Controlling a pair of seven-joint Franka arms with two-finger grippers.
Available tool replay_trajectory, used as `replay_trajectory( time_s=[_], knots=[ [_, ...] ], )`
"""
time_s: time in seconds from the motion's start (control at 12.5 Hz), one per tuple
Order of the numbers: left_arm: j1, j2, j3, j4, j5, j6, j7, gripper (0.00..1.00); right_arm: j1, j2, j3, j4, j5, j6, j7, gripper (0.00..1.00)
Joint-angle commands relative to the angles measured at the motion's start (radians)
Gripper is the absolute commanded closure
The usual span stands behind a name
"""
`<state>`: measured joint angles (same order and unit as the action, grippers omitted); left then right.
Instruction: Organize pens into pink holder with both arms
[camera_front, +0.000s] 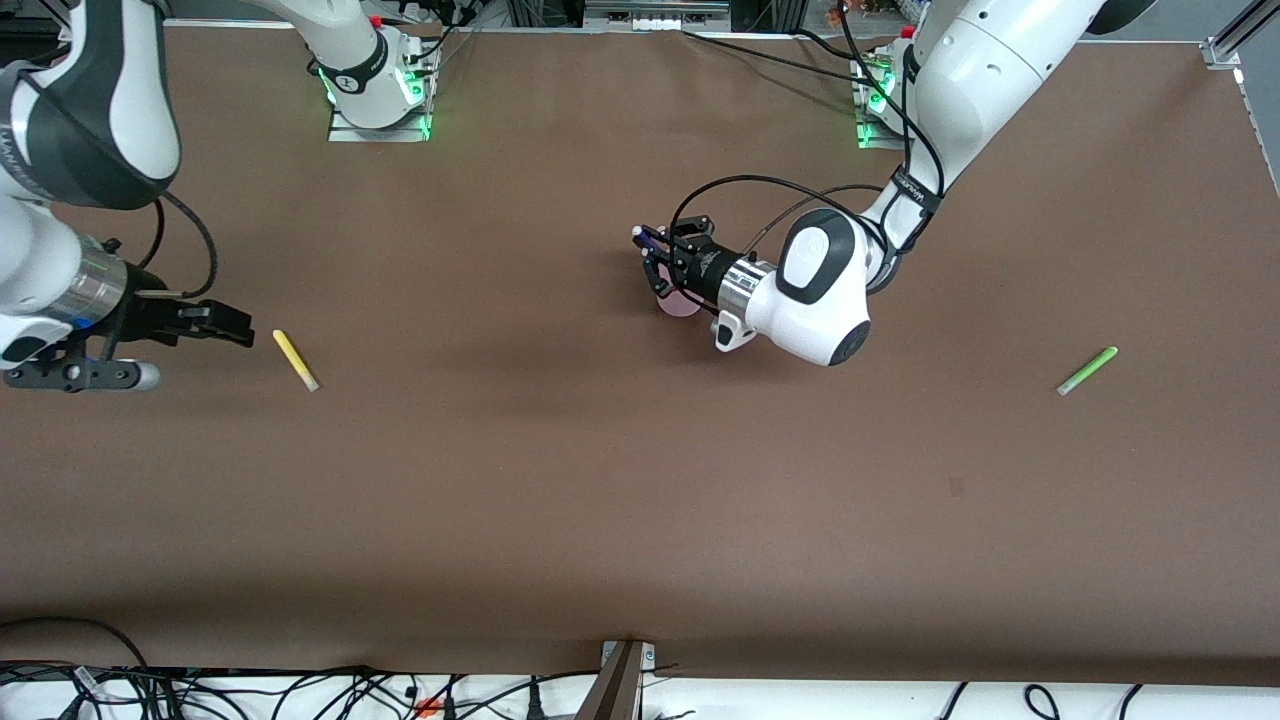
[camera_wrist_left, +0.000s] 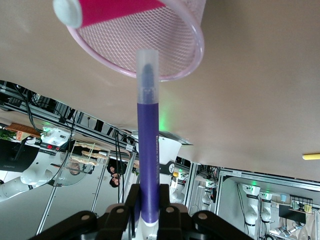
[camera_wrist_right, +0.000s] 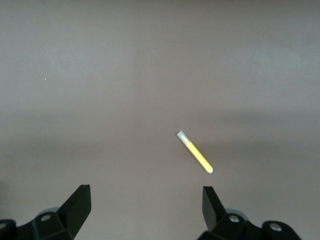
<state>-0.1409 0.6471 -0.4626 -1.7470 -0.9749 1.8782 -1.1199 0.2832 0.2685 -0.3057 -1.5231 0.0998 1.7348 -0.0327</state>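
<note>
Over mid counter (camera_front: 560, 500), left pincer (camera_front: 655, 262) clamped on dark purple pen (camera_wrist_left: 148, 150), pen gripped low on its barrel, pale clear end pointing away from pincer toward pink holder (camera_wrist_left: 192, 45). Holder just past pen tip in left wrist view, mesh-patterned inside showing, magenta-pink pen (camera_wrist_left: 107, 11) already in it w/ pale end poking past rim. From front, holder (camera_front: 678, 303) sits right under pincer, mostly hidden by wrist; purple pen (camera_front: 648, 237) sticks out at pincer's tip, white butt end outermost.

Toward right arm's end of counter, right pincer (camera_front: 222, 327) up in air, fingers (camera_wrist_right: 79, 206) spread wide apart, nothing between them. Yellow pen (camera_front: 295, 359) flat on counter just ahead of that pincer's tips, not touching; seen in right wrist view (camera_wrist_right: 195, 152) lying slantwise ahead of the gap, closer to one finger than the other, pale end away from pincer.

Lime green pen (camera_front: 1087, 370) flat on counter toward left arm's end, well apart from left pincer & holder, nearer front camera than both.
</note>
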Motion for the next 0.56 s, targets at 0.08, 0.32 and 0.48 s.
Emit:
replay_trajectory(
  time_s=[0.08,0.32,0.48],
  knots=[
    [0.003,0.002,0.002,-0.028,-0.008,0.025,0.014,1.0,-0.277,-0.003,0.313,0.043,-0.083,-0.02,0.031,0.01],
    [0.001,0.02,0.004,-0.019,-0.007,0.053,0.021,0.2,-0.302,-0.06,0.384,-0.003,-0.117,-0.037,0.178,0.01],
    [0.02,0.003,0.005,-0.008,0.048,0.047,0.034,0.0,-0.302,-0.147,0.39,-0.13,-0.124,0.02,0.227,0.01]
  ],
)
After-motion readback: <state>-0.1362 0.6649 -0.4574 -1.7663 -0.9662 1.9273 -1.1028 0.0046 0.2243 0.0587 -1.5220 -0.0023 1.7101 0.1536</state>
